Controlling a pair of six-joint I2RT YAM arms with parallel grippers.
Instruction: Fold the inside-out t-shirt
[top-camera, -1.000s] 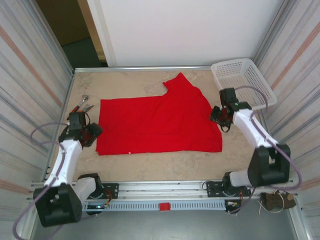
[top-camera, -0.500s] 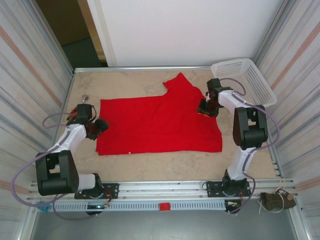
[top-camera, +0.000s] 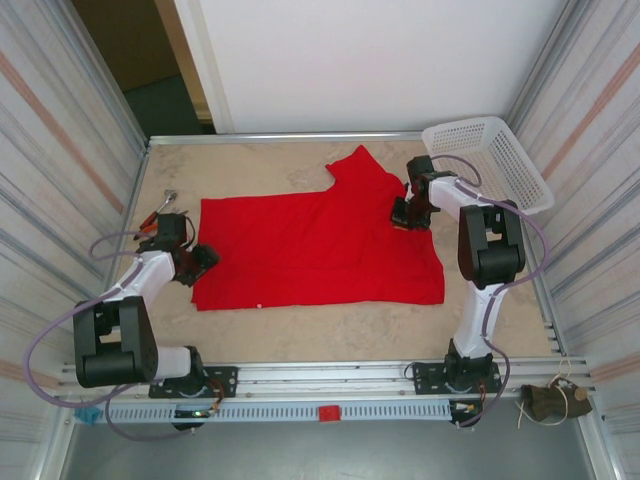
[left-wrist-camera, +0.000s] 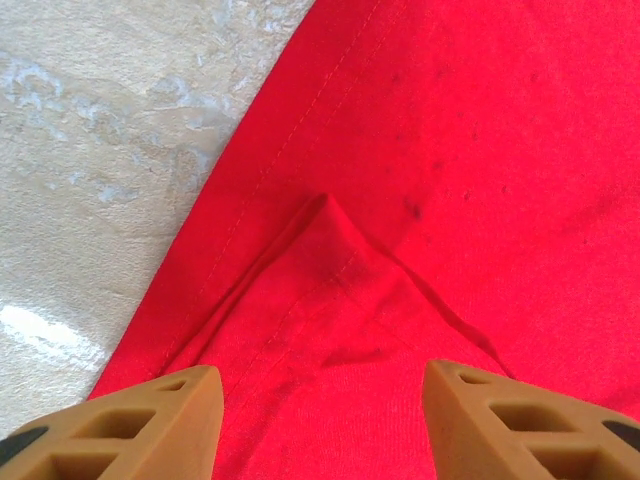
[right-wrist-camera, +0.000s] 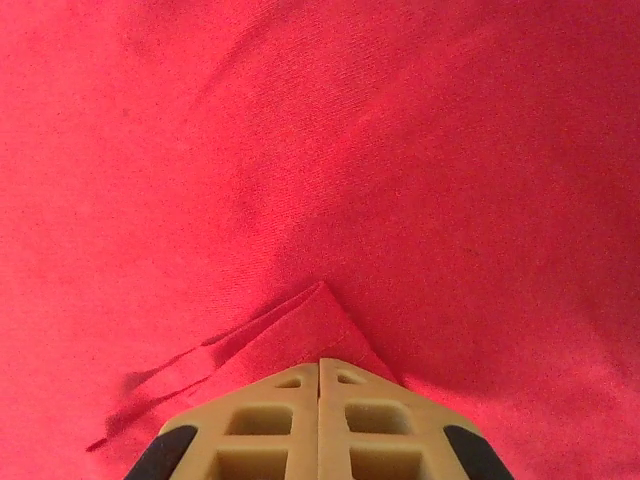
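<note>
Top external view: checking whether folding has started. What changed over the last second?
The right gripper swung in from the right edge of the t-shirt onto the cloth by the sleeve and is shut, pinching a ridge. The left gripper edged in to the left hem, open over a raised crease. The t-shirt outline and the basket are unchanged.

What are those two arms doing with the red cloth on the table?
Two robot arms are working on a red t-shirt that lies spread on the table. The right hand is shut on a pinch of cloth near the shirt's right side. The left hand is open at the left edge, one finger on each side of a small raised fold.
</note>
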